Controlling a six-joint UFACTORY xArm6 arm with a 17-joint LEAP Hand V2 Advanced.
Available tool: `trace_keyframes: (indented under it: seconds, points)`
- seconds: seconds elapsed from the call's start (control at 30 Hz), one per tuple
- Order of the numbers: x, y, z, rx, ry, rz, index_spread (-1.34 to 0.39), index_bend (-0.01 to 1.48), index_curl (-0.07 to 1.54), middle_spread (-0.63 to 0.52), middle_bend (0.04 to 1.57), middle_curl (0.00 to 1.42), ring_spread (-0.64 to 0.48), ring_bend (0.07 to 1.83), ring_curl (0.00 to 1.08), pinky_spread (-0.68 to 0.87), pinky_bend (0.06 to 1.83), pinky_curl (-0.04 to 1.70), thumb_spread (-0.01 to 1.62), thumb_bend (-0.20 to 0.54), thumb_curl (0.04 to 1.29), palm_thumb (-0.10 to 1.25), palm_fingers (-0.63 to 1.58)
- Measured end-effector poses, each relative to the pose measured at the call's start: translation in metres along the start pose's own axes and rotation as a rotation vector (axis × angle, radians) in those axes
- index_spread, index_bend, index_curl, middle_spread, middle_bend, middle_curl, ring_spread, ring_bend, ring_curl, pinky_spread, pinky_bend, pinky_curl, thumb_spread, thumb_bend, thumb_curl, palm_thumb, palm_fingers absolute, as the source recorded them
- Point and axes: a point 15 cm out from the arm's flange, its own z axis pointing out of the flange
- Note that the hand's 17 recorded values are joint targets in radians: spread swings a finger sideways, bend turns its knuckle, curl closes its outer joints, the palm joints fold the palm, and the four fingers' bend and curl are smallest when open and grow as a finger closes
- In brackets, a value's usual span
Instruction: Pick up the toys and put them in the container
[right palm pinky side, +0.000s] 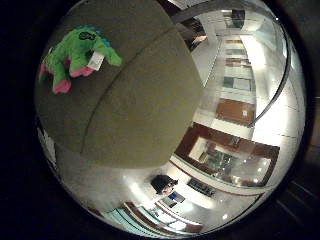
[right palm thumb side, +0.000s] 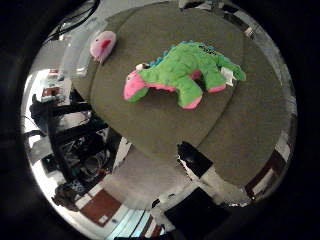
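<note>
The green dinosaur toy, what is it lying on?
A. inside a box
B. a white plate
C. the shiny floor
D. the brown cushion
D: the green dinosaur toy lies flat on the brown cushion, with cushion fabric showing all around it and no plate or box under it.

Dinosaur toy (right palm thumb side: 185, 72) lying on its side on the cushion (right palm thumb side: 165, 125), near the cushion's middle, small plush toy (right palm thumb side: 102, 45) well apart from it at the cushion's edge, floor (right palm thumb side: 145, 182) beyond that edge
</note>
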Motion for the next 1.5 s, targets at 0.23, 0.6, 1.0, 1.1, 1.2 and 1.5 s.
trace_keyframes:
  seconds: [0.23,0.6,1.0,1.1,1.2,1.5]
  points:
    - [-0.032,-0.027,0.023,0.011,-0.026,-0.026,-0.39,0.17,0.28,0.04,0.19,0.29,0.17,0.23,0.27,0.31,0.43,0.20,0.99,-0.026,0.36,0.70,-0.01]
    - [-0.074,-0.059,0.044,0.006,-0.065,-0.113,-0.41,0.18,0.30,-0.04,0.19,0.31,0.12,0.24,0.27,0.33,0.45,0.18,0.98,-0.026,0.37,0.71,0.18]
    - [-0.105,-0.060,0.066,-0.006,-0.112,-0.132,-0.46,0.19,0.30,-0.21,0.42,0.38,-0.19,0.58,0.32,0.10,0.64,0.09,0.98,-0.025,0.38,0.72,1.10]
    - [-0.090,-0.046,0.062,-0.001,-0.096,-0.100,-0.45,0.49,0.48,-0.23,0.78,0.55,-0.26,0.91,0.47,-0.25,1.02,0.24,0.99,-0.020,0.38,0.74,1.48]
    - [-0.051,-0.008,0.048,-0.005,-0.057,-0.034,-0.44,0.76,0.65,-0.26,0.98,0.68,-0.26,1.18,0.59,-0.25,1.35,0.38,1.01,-0.011,0.39,0.79,1.29]
    - [0.041,0.016,-0.064,0.046,0.068,0.046,-0.33,1.06,0.93,-0.23,1.23,0.90,-0.24,1.37,0.75,-0.17,1.58,0.57,1.07,-0.010,0.43,0.91,1.07]
